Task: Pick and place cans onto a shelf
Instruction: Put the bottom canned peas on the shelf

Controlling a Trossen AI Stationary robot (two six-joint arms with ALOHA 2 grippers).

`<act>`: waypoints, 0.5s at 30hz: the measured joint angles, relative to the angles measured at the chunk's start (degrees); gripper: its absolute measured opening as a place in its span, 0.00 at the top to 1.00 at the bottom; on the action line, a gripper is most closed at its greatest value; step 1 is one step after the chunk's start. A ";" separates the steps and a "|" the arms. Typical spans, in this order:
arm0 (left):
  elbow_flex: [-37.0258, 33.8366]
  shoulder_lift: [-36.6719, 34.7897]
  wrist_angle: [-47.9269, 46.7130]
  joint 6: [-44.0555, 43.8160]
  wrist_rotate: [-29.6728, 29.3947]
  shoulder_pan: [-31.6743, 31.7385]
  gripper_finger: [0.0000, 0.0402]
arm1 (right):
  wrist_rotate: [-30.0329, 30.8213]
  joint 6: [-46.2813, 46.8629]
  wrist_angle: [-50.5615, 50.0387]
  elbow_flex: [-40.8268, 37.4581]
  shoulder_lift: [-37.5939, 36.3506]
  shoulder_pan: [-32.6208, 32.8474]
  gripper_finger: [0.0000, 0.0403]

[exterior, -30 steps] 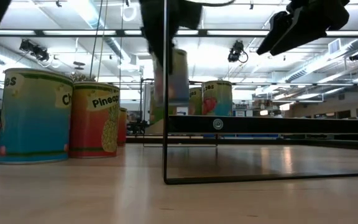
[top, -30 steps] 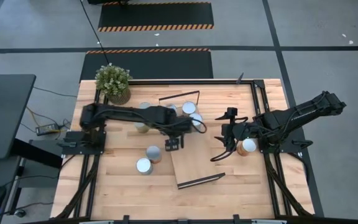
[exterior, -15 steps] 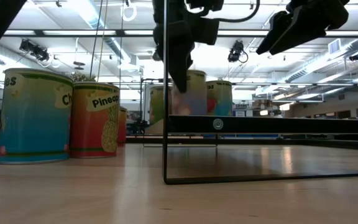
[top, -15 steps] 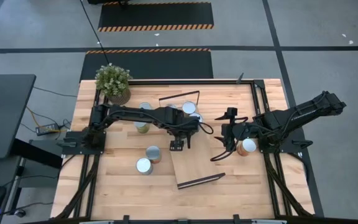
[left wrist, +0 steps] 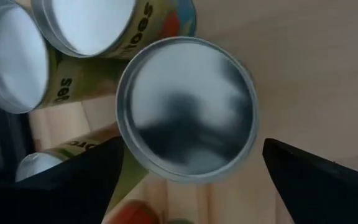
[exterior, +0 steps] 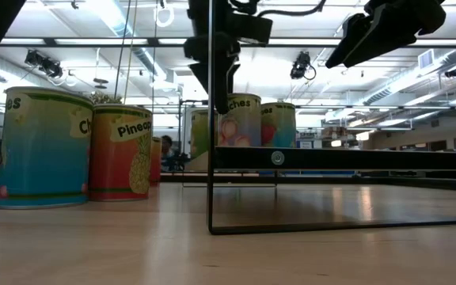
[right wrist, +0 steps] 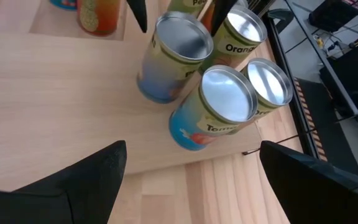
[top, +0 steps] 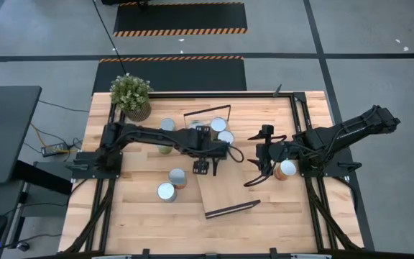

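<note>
My left gripper (left wrist: 192, 148) is open over the shelf's (top: 225, 188) far part, its fingers on either side of the top of a can with a peach label (exterior: 241, 120) and apart from it. That can stands upright on the board beside three more cans (right wrist: 219, 106). In the high view my arm hides it. My right gripper (top: 259, 157) is open and empty, above the table just right of the shelf. Several cans (top: 172, 183) stand on the table left of the shelf, and one can (top: 287, 169) stands by my right arm.
A potted plant (top: 130, 96) stands at the table's far left corner. Black wire frames (top: 207, 114) rise at the shelf's two short ends. Bare board lies on the shelf's near half. Two cans (exterior: 42, 146) stand close to the low camera.
My left gripper has carried the peach can a little toward the table's right edge and down onto the shelf beside the other cans. It has let go. The can now stands still and upright on the board.
</note>
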 joint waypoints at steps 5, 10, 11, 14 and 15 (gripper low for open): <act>-0.02 -0.82 -1.04 -0.33 -5.71 -1.84 0.03 | 0.00 -0.06 0.37 0.00 0.00 0.00 0.06; 0.00 -1.65 -0.47 0.29 -6.75 -3.91 0.03 | 0.00 -0.10 0.35 0.00 0.00 0.00 0.06; 0.00 -1.73 0.13 0.28 -6.18 -4.21 0.03 | 0.00 -0.08 0.33 0.00 0.00 0.00 0.06; -0.02 -1.76 4.11 -0.83 -5.02 -4.93 0.03 | 0.00 -0.09 0.54 0.00 0.00 0.00 0.06; -0.02 -1.75 6.10 -1.22 -5.16 -5.08 0.03 | 0.00 -0.07 0.72 0.00 0.00 0.00 0.06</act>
